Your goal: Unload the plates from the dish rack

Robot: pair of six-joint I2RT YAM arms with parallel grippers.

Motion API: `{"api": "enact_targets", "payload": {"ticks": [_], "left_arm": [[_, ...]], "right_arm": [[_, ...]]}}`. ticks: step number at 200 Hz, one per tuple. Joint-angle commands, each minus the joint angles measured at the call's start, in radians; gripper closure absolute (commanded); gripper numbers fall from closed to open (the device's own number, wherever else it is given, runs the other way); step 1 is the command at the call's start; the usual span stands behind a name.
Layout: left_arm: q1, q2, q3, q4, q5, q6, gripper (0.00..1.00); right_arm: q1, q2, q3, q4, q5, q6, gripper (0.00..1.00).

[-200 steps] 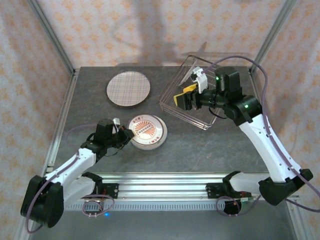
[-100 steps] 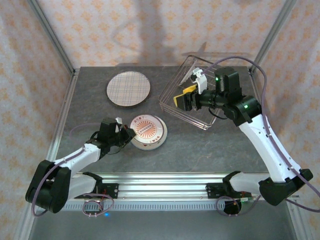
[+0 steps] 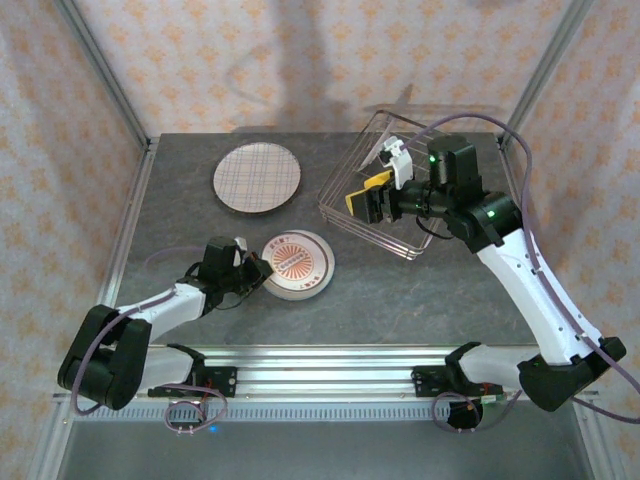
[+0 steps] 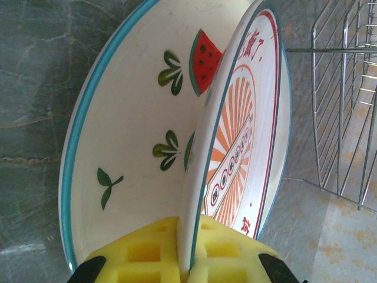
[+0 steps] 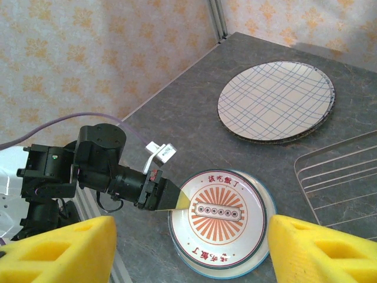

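Observation:
A small white plate with a red sunburst (image 3: pixel 297 262) lies on a blue-rimmed plate (image 4: pixel 123 147) painted with leaves and a watermelon slice, at the table's middle front. My left gripper (image 3: pixel 256 270) is shut on the sunburst plate's near-left rim (image 4: pixel 194 236), yellow pads on both faces. The sunburst plate (image 5: pixel 221 219) and the left gripper (image 5: pixel 177 201) also show below the right wrist. The large pale plaid plate (image 3: pixel 257 177) lies flat at the back left. My right gripper (image 3: pixel 360 203) hangs open and holds nothing over the left edge of the wire dish rack (image 3: pixel 395 225).
A darker rim shows under the plaid plate (image 5: pixel 275 101). The rack's wires (image 5: pixel 339 177) lie to the right of the small plates. Metal frame posts and patterned walls close in the table on the left, back and right. A rail runs along the near edge.
The left arm has swung lower and a little to the right while its gripper kept hold of the sunburst plate's rim. The plate lies a little flatter. The right arm has not moved.

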Motion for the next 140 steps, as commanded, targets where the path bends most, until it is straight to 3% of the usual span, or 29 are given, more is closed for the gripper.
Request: {"api": "enact_targets", "payload": {"ticks": [1,27,98,140], "left_arm": [[0.003,0.013,-0.012,0.066,0.007,0.023,1.0],[0.003,0.026,-0.014,0.056,0.007,0.033,0.97],[0.002,0.009,0.009,-0.047,-0.017,0.076,0.75],[0.002,0.007,0.043,-0.139,-0.041,0.105,0.7]], "right_arm": [[0.006,-0.006,-0.003,0.019,-0.013,-0.002,0.32],[0.006,-0.001,0.004,0.016,-0.012,0.0,0.32],[0.008,0.014,0.018,0.005,-0.005,0.003,0.32],[0.007,0.02,0.024,0.005,0.003,0.008,0.32]]}}
